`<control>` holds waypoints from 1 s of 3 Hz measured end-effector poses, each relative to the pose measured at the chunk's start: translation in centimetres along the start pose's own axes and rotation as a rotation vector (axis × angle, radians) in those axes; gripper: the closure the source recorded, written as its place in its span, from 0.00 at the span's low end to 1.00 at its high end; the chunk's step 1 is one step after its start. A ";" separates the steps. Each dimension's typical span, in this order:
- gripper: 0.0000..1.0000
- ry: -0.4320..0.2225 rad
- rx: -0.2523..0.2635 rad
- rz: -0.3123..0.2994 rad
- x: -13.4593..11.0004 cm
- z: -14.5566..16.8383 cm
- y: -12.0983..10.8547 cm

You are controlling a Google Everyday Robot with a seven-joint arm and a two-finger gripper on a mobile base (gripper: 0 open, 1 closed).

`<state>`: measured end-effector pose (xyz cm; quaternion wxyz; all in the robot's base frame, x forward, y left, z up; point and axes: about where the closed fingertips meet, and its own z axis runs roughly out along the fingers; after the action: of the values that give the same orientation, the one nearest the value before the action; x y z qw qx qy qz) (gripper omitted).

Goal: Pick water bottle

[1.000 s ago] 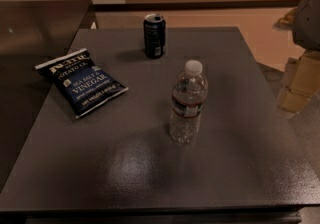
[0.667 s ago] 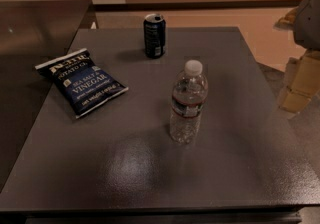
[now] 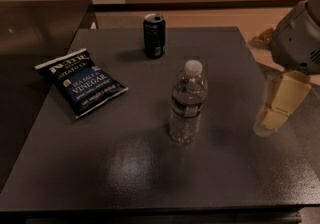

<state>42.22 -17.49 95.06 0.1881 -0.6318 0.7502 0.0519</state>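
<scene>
The water bottle (image 3: pixel 187 102) stands upright near the middle of the dark table (image 3: pixel 150 168). It is clear and ribbed, with a white cap and a dark red-and-white label band. My gripper (image 3: pixel 267 125) hangs from the pale arm head (image 3: pixel 297 38) at the right edge of the table. It sits to the right of the bottle, about level with its lower half, and is apart from it. It holds nothing that I can see.
A dark blue soda can (image 3: pixel 154 35) stands at the back of the table behind the bottle. A blue sea salt and vinegar chips bag (image 3: pixel 81 82) lies flat at the left. A metal counter (image 3: pixel 35 23) adjoins the table's left side.
My gripper has moved left and down, closer to the bottle's right side. The bottle, can and chips bag have not moved.
</scene>
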 end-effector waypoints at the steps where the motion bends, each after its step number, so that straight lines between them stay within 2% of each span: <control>1: 0.00 -0.092 -0.078 -0.027 -2.2 2.1 1.8; 2: 0.00 -0.180 -0.129 -0.035 -4.6 3.6 3.1; 3: 0.00 -0.257 -0.149 -0.020 -6.9 4.5 3.7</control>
<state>40.51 -8.90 92.74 0.2358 -0.6396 0.7076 0.1862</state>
